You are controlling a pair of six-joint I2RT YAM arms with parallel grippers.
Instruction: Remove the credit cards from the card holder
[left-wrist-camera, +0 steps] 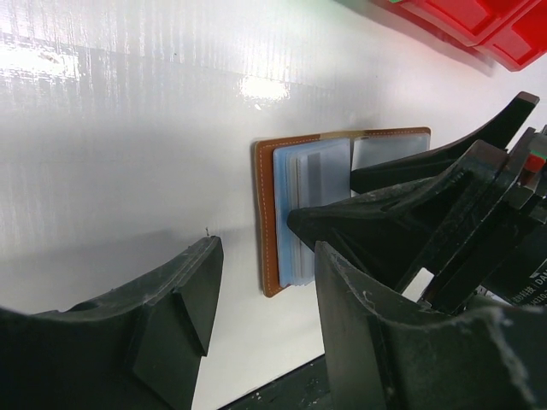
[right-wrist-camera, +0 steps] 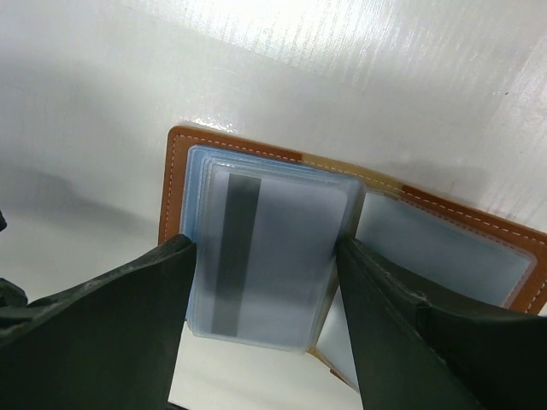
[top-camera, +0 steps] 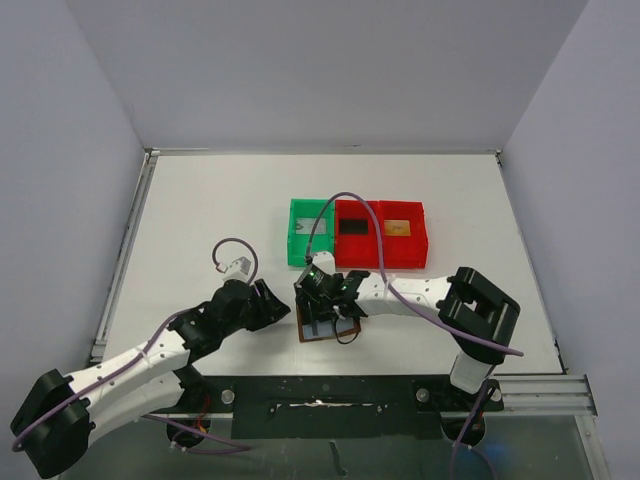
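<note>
Looking down, we see the card holder [left-wrist-camera: 267,213] lying open on the table [top-camera: 200,220] near the trays [top-camera: 380,262], our right gripper [right-wrist-camera: 263,256] straddling its clear sleeves [right-wrist-camera: 201,171], one with a striped card [right-wrist-camera: 235,256] inside; we cannot tell whether it pinches them. Our left gripper [left-wrist-camera: 265,256] hovers beside the holder, spread and empty.

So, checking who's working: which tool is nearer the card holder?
Right. The right tool is over the open card holder, fingers flanking its sleeves; the left tool hangs beside its left edge.
</note>
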